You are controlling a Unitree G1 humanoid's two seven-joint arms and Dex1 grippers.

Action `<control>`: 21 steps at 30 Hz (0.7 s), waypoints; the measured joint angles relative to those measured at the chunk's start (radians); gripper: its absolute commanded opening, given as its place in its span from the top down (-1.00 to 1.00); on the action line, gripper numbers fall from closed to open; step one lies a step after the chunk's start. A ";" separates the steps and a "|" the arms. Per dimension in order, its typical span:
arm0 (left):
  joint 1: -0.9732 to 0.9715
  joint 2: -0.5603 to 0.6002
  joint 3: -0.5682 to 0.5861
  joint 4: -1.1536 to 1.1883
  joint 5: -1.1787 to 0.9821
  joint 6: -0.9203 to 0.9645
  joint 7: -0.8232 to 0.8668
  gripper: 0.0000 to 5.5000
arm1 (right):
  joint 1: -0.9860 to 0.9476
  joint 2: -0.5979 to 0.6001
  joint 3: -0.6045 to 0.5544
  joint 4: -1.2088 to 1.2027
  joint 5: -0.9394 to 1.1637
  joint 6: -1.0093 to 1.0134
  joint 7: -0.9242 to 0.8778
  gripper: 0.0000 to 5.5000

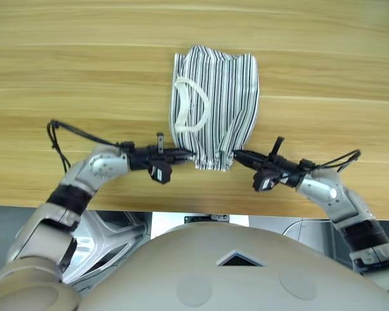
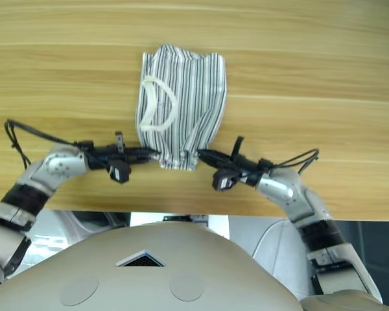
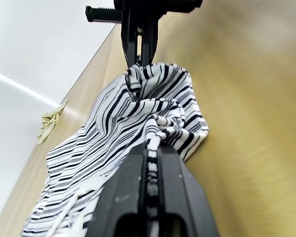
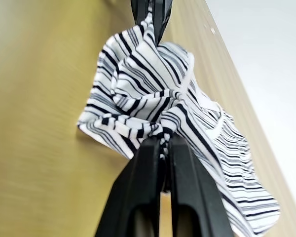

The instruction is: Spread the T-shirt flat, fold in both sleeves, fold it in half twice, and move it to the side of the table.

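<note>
Left eye view has the striped T-shirt (image 1: 214,110) lying as a narrow folded shape on the wooden tabletop (image 1: 65,78), near its front edge, with the white collar (image 1: 191,107) on the shirt's left half. My left jaws are clamped on the near left corner of the cloth, and my right jaws on the near right corner. The hem is bunched between them. I cannot make out the sleeves or count the layers underneath. Both wrist views show stripes pinched tight, but I cannot tell whether that near edge is off the wood.
</note>
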 measured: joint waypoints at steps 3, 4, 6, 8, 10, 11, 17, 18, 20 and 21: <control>0.237 0.074 0.045 -0.160 -0.072 0.055 0.026 0.98 | 0.113 -0.063 -0.039 -0.064 0.095 -0.003 0.016 0.98; 0.288 0.082 0.079 -0.198 -0.092 0.066 0.048 0.98 | 0.139 -0.079 -0.067 -0.065 0.116 -0.003 0.016 0.98; 0.355 0.093 0.132 -0.251 -0.114 0.093 0.077 0.98 | 0.185 -0.108 -0.095 -0.068 0.135 -0.003 0.018 0.98; 0.444 0.103 0.179 -0.293 -0.120 0.106 0.104 0.98 | 0.259 -0.129 -0.112 -0.083 0.145 -0.011 0.022 0.98; 0.514 0.106 0.209 -0.328 -0.123 0.118 0.109 0.98 | 0.311 -0.141 -0.137 -0.115 0.183 -0.024 0.025 0.98; 0.529 0.105 0.214 -0.335 -0.125 0.121 0.109 0.98 | 0.321 -0.142 -0.142 -0.131 0.209 -0.023 0.029 0.98; 0.364 0.040 0.251 -0.310 -0.248 0.200 0.082 0.98 | 0.164 -0.092 -0.113 -0.158 0.368 0.023 0.092 0.98; 0.332 0.023 0.246 -0.296 -0.258 0.212 0.075 0.98 | 0.129 -0.074 -0.101 -0.153 0.387 0.034 0.104 0.98; 0.281 -0.015 0.244 -0.261 -0.265 0.243 0.068 0.98 | 0.082 -0.042 -0.088 -0.151 0.429 0.064 0.112 0.98; 0.248 -0.045 0.244 -0.236 -0.266 0.263 0.067 0.98 | 0.043 -0.013 -0.086 -0.148 0.447 0.086 0.113 0.98</control>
